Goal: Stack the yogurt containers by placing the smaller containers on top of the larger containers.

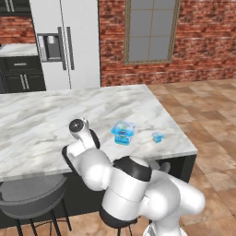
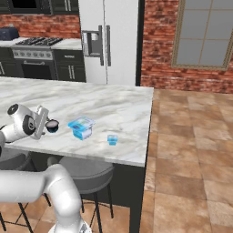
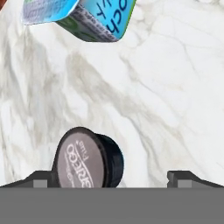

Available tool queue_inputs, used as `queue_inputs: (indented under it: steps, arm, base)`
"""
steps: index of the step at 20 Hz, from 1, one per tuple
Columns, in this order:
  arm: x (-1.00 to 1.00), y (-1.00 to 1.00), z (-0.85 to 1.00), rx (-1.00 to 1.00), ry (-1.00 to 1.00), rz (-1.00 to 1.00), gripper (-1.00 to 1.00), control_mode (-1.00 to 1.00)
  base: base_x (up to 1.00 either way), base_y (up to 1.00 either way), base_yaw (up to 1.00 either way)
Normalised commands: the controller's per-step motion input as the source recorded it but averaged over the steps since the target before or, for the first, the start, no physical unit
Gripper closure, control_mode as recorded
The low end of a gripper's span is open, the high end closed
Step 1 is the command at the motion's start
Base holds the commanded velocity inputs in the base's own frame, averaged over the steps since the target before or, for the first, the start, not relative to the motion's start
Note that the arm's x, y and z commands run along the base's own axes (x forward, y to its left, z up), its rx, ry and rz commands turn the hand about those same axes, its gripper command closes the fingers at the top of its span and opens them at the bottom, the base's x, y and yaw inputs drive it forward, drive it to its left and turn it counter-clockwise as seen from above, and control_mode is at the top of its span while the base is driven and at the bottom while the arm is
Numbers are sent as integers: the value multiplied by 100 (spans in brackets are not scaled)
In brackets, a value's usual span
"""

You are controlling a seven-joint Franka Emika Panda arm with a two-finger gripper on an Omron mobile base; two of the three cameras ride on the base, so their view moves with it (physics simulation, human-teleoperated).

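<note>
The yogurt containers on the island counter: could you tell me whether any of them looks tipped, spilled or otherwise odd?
Nothing stands out. The large light-blue tub, the tiny light-blue tub and the dark round cup all sit upright and apart on the marble counter, with no spill.

A marble worktop stands on a tiled floor, with a brick wall, a window, a fridge, a stove and dark stools.
</note>
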Motion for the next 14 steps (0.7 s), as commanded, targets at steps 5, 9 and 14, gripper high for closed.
queue_inputs:
  steps: [5, 9, 14]
  arm:
    - [12, 1, -5, 0, 1, 0, -100, -100]
    - [11, 1, -10, 0, 5, 0, -100, -100]
    - [13, 0, -13, 1, 4, 0, -100, -100]
  base:
    - [0, 0, 0]
    - [0, 0, 0]
    - [0, 0, 0]
